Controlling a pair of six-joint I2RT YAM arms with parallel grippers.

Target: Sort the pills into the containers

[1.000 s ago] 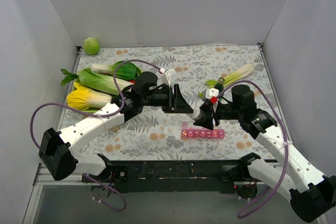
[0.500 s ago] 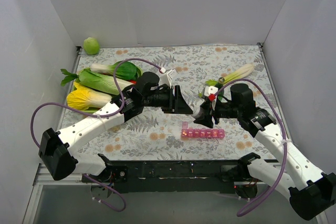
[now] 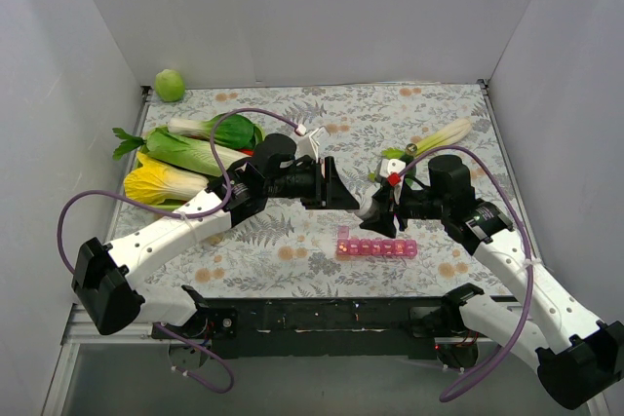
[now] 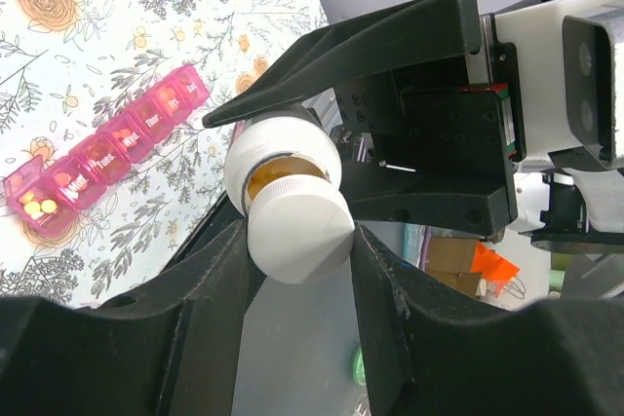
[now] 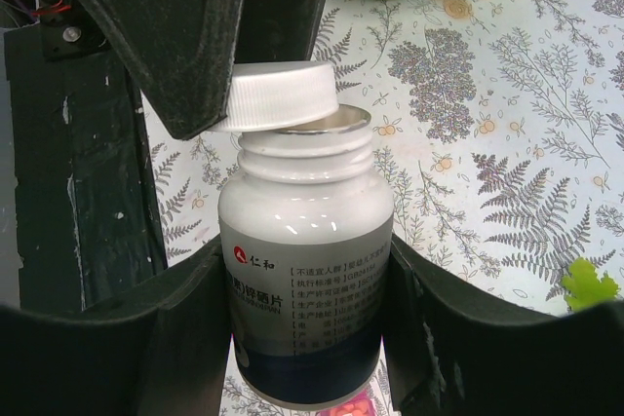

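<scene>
right gripper: clamped on white pill bottle, one black finger pressed to each side of the labelled body; red mark and printed lines on the label, too small to read

left gripper: closed on white ribbed cap, held between both fingers right at the bottle neck

cap off the thread and tilted, raised on one side, other edge down at the metal-looking rim; cannot tell whether touching

bottle mouth open in left wrist view, amber-brown inside, contents not resolved

both grippers tip to tip at mid table, raised above floral cloth

pink pill organizer: flat on the cloth near the front edge, just nearer than the two grippers, long side parallel to that edge, apart from both

lid up on the end compartment at the left arm's side, with a few small yellow-orange pills in it; remaining lids down, day labels on them

leafy vegetables bunched at the left side, well apart from the organizer

celery at far right, beyond the right arm

green ball in the far left corner
</scene>
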